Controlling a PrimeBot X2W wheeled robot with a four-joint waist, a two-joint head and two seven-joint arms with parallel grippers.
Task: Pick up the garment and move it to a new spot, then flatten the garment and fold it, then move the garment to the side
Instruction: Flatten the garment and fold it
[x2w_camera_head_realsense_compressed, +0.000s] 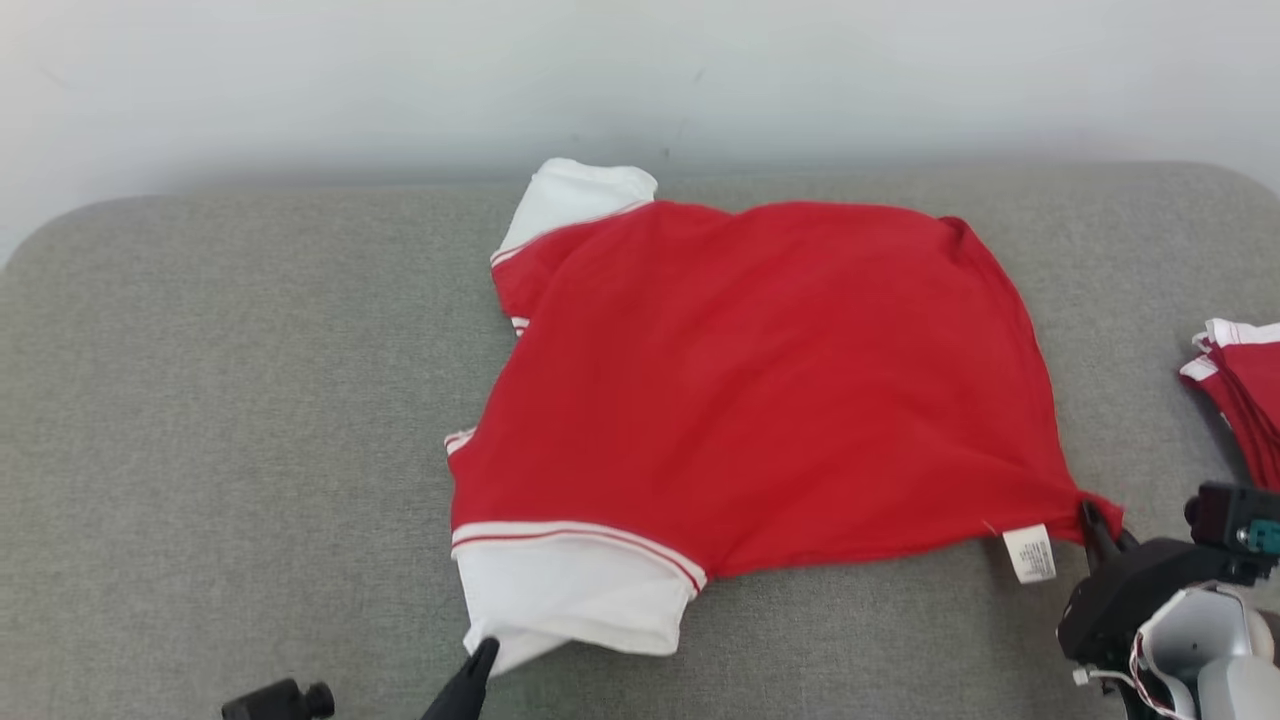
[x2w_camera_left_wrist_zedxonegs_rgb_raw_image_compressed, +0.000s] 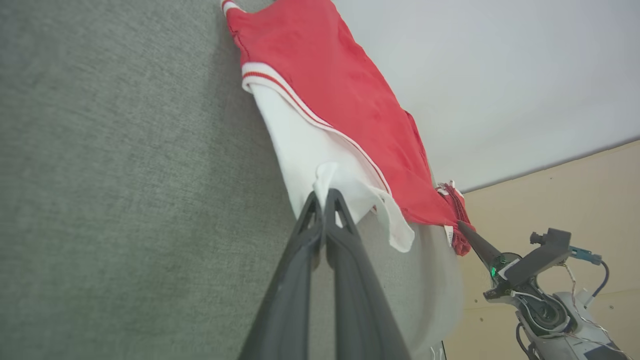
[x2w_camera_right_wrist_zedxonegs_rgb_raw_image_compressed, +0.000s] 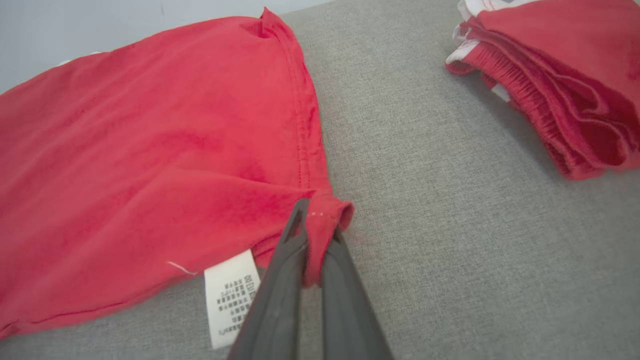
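This shirt (x2w_camera_head_realsense_compressed: 750, 380) looks soft and light, best held at corners: my left hand (x2w_camera_left_wrist_zedxonegs_rgb_raw_image_compressed: 322, 197) pinches the near-left sleeve (x2w_camera_head_realsense_compressed: 570, 600), right hand (x2w_camera_right_wrist_zedxonegs_rgb_raw_image_compressed: 315, 225) the near-right hem (x2w_camera_right_wrist_zedxonegs_rgb_raw_image_compressed: 343, 212).

The shirt (x2w_camera_head_realsense_compressed: 760, 380) is bright red, its sleeves (x2w_camera_head_realsense_compressed: 570, 600) white with a thin red stripe along the seam. Its label (x2w_camera_head_realsense_compressed: 1030, 553) is white with dark print. The cushion (x2w_camera_head_realsense_compressed: 220, 420) beneath is speckled grey; the folded pile (x2w_camera_head_realsense_compressed: 1245, 400) is red with white trim.

R fingers (x2w_camera_right_wrist_zedxonegs_rgb_raw_image_compressed: 280, 300) – pinching garment (x2w_camera_right_wrist_zedxonegs_rgb_raw_image_compressed: 150, 150) corner
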